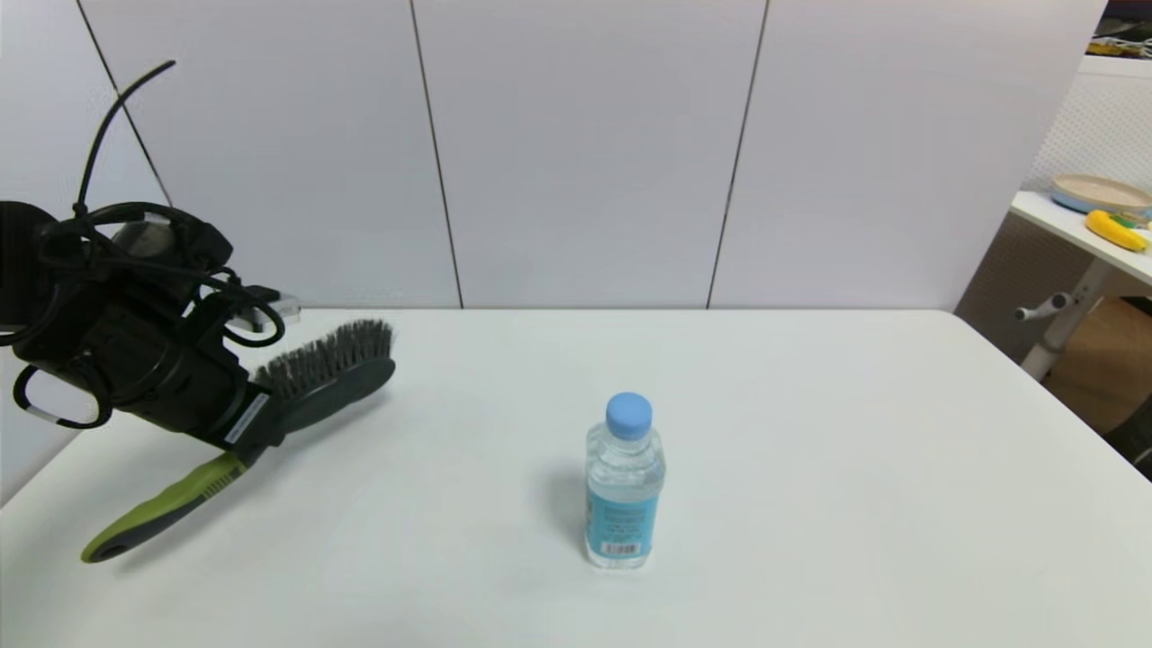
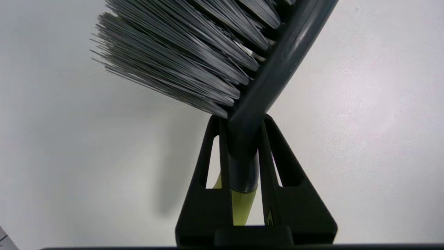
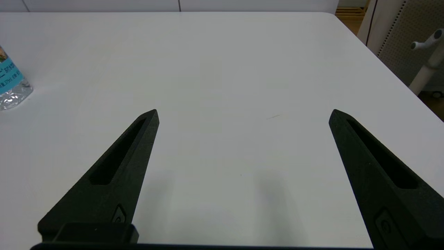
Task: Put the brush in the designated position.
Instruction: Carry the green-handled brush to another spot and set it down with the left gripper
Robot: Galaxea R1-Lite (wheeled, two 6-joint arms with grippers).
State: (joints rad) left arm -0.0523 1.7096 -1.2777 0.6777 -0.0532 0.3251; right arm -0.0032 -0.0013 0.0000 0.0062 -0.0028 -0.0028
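Note:
The brush (image 1: 328, 378) hangs tilted above the table's far left, its dark bristles up and toward the wall and its lime-green handle (image 1: 153, 515) slanting down toward the front edge. My left gripper (image 1: 261, 430) is shut on the neck between head and handle. In the left wrist view the two fingers (image 2: 277, 163) pinch the dark grey neck (image 2: 242, 152), with the bristles (image 2: 180, 55) spreading beyond them. My right gripper (image 3: 242, 114) is open over bare white tabletop on the right side, out of the head view. The designated position carries no mark that I can pick out.
A clear water bottle (image 1: 625, 481) with a blue cap and blue label stands upright near the table's middle; its base also shows as the bottle (image 3: 10, 86). A side table (image 1: 1071, 225) with a plate and banana stands off to the far right.

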